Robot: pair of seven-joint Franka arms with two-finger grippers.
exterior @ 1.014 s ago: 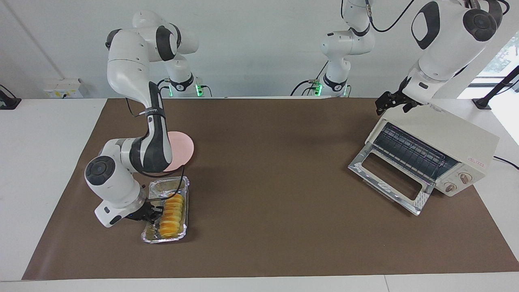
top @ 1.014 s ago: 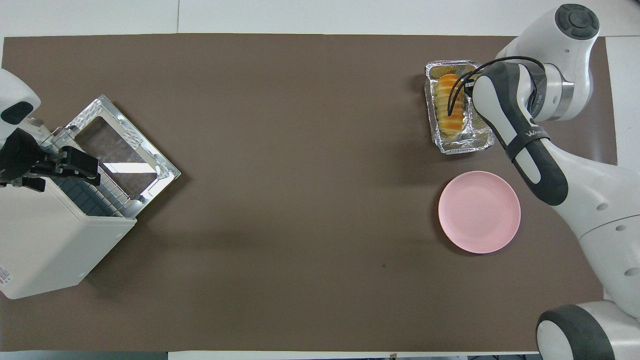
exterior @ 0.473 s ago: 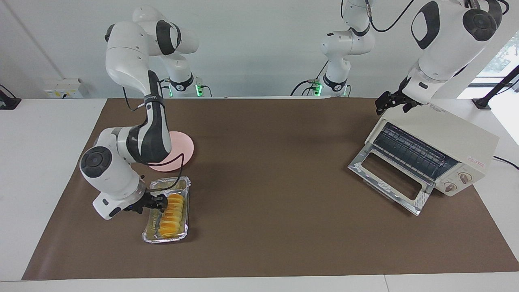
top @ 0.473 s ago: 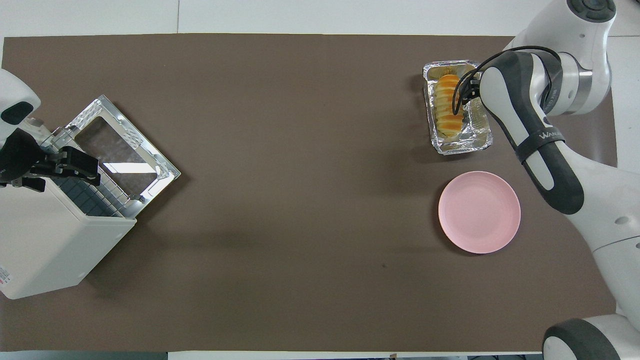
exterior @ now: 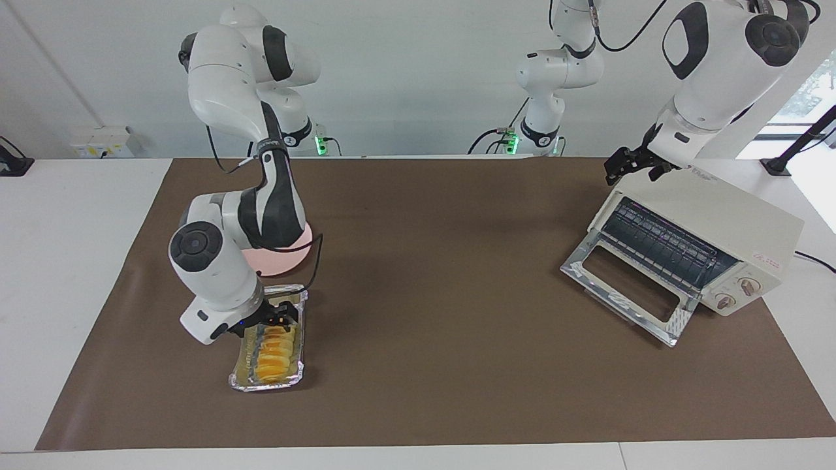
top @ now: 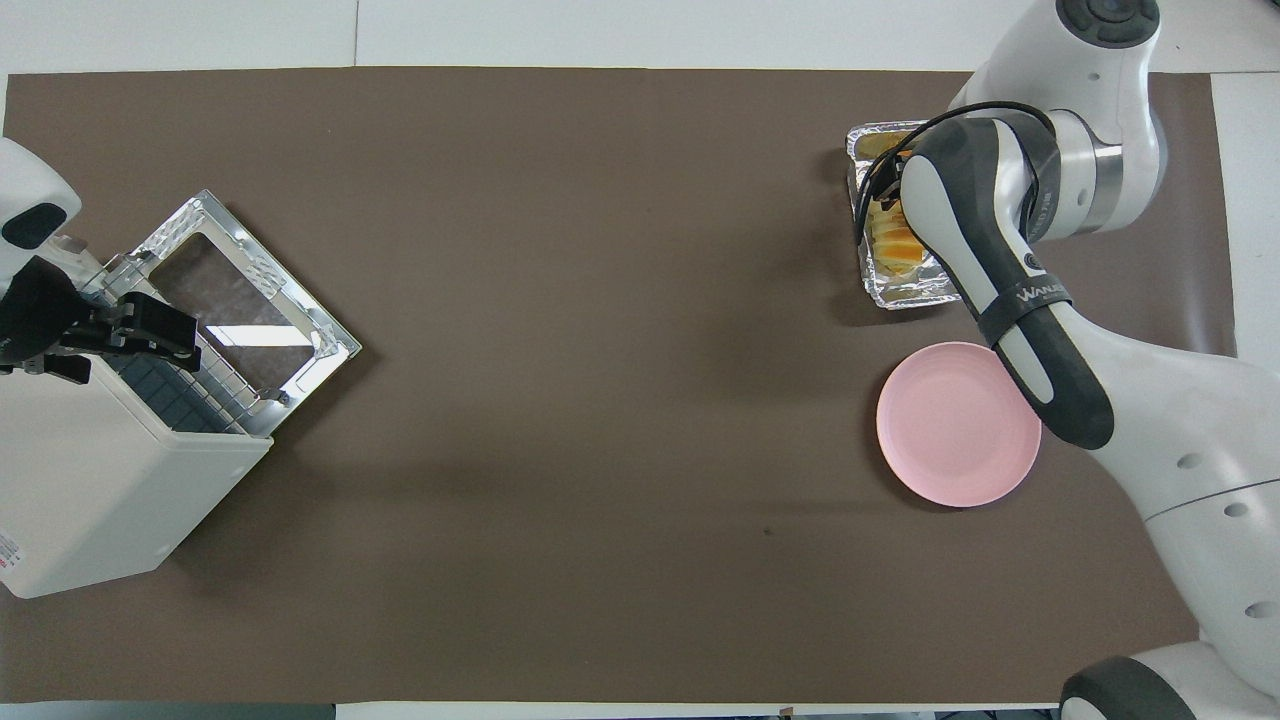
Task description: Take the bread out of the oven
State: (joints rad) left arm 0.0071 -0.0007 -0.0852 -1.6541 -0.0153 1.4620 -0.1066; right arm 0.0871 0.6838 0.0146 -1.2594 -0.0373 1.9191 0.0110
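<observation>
The bread [exterior: 273, 356] [top: 893, 240], a ridged golden loaf, lies in a crinkled foil tray [exterior: 243, 378] [top: 905, 293] on the mat at the right arm's end of the table. My right gripper [exterior: 277, 316] [top: 882, 185] hangs open just over the middle of the tray and holds nothing. In the overhead view the right arm hides much of the loaf. The cream-white oven [exterior: 712, 222] [top: 90, 480] stands at the left arm's end, its glass door [exterior: 624, 287] [top: 250, 290] dropped open. My left gripper [exterior: 630, 163] [top: 130, 335] waits open over the oven's top front edge.
A pink plate [exterior: 294, 258] [top: 958, 425] lies beside the tray, nearer to the robots, partly hidden by the right arm in the facing view. The brown mat [exterior: 444, 274] covers the table between tray and oven. The wire rack [exterior: 659, 243] shows inside the oven.
My right gripper has opened, let go at the tray's side and risen, swinging over the middle of the tray. The bread and tray stay put. The left arm has not moved.
</observation>
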